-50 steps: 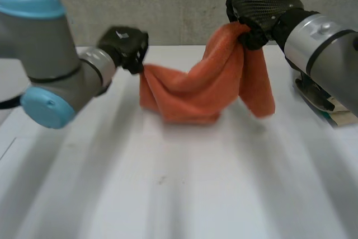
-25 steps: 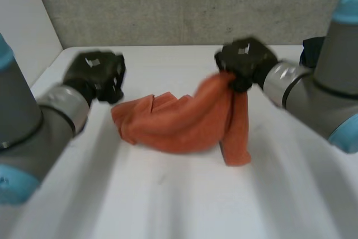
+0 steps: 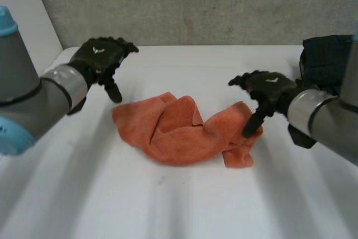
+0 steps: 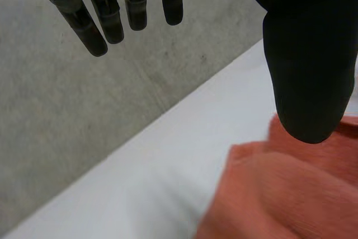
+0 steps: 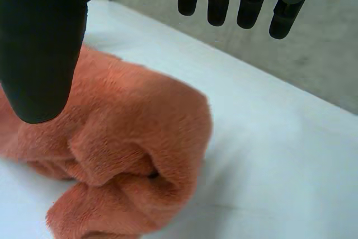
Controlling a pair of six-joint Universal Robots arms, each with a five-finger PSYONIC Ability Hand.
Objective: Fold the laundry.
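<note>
The left hand [image 3: 100, 57] and the right hand [image 3: 267, 88] are black, and each has a small white mark [image 3: 99, 50] on its back. The fingers [image 4: 89, 26] are slim and segmented, while the thumb [image 4: 310, 54] ends in a broad, smooth, rounded tip. Silver cuffs [image 3: 66, 85] join the hands to thick grey tubular arms [image 3: 25, 96], one showing a light-blue cap [image 3: 8, 135].

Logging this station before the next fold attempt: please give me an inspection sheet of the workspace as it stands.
Surface: white table, carrying the cloth.
Job's things: orange cloth, crumpled in a heap mid-table, not folded.
Clutter: dark bundle at the table's far right, behind the right arm; kind unclear.
Hands: left hand open, beside the cloth's left end, apart from it; right hand open, over the cloth's right end, gripping nothing.
Cables: nothing seen.
Surroundings: grey wall behind the table.
</note>
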